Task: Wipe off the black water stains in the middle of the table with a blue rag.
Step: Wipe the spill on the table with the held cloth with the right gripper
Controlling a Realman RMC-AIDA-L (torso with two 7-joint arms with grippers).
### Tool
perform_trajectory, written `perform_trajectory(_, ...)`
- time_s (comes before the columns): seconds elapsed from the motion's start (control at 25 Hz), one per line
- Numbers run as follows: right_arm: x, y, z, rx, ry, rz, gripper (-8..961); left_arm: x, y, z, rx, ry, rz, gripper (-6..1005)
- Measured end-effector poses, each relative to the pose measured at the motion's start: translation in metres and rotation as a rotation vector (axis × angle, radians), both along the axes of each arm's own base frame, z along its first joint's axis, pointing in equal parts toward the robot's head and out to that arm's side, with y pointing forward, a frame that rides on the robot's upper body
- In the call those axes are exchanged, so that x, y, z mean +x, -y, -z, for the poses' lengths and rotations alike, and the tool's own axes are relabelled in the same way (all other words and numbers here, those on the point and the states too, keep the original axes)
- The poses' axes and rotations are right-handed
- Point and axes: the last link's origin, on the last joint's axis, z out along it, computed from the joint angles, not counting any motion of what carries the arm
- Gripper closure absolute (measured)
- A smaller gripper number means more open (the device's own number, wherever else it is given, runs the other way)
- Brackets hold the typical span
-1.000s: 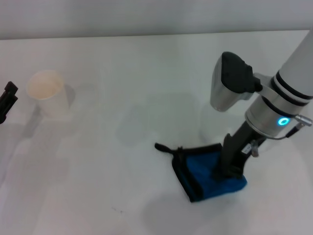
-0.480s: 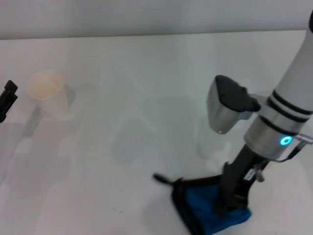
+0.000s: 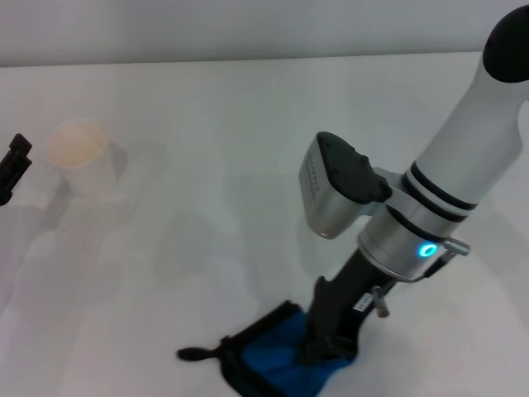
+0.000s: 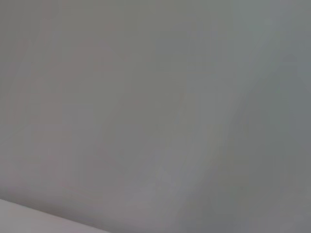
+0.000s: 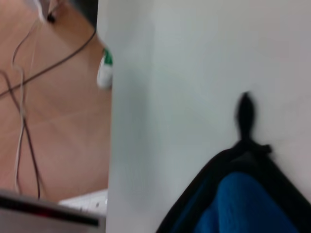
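The blue rag (image 3: pixel 277 365), bunched, with black edging and a small black loop (image 3: pixel 192 354), lies on the white table (image 3: pixel 248 124) close to its near edge. My right gripper (image 3: pixel 322 347) comes down onto the rag's right part and is shut on it. The right wrist view shows the rag (image 5: pixel 248 204) and its loop (image 5: pixel 244 114) near the table edge (image 5: pixel 108 145). The black water stains are not in view; the tabletop looks white throughout. My left gripper (image 3: pixel 12 168) sits parked at the far left edge.
A white paper cup (image 3: pixel 80 155) stands upright at the back left. Beyond the table edge, the right wrist view shows a wooden floor (image 5: pixel 48 121) with cables. The left wrist view holds only a plain grey surface.
My right arm has dragged the rag toward the table's near edge and to the left. The cup and left arm have not moved.
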Motion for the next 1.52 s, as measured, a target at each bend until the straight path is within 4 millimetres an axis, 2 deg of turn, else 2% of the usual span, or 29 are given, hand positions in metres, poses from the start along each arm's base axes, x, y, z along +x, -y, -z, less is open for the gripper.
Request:
perform_trajectory(0.16,-0.008,-0.003,0.006,0.036,-0.077,-0.012,893,0.001,-0.002,0.001,-0.003,-0.002,-0.001,140)
perform_trajectory(0.6,-0.022,-0.004,0.024,0.062,-0.124,-0.051,892,0.002,-0.006,0.001,-0.006,-0.005,-0.004,140)
perform_trajectory(0.92,-0.028,-0.02,0.029,0.185,-0.159,-0.048,892,0.002,-0.007,0.0,0.001,-0.002,-0.006,139)
perform_trajectory(1.24,-0.022,-0.041,0.024,0.325,-0.152,-0.023,892,0.001,-0.006,-0.001,0.004,-0.002,-0.011,140)
perform_trajectory(1.52,-0.008,-0.063,0.003,0.451,-0.136,0.014,892,0.0,-0.004,-0.001,0.004,-0.002,-0.015,139)
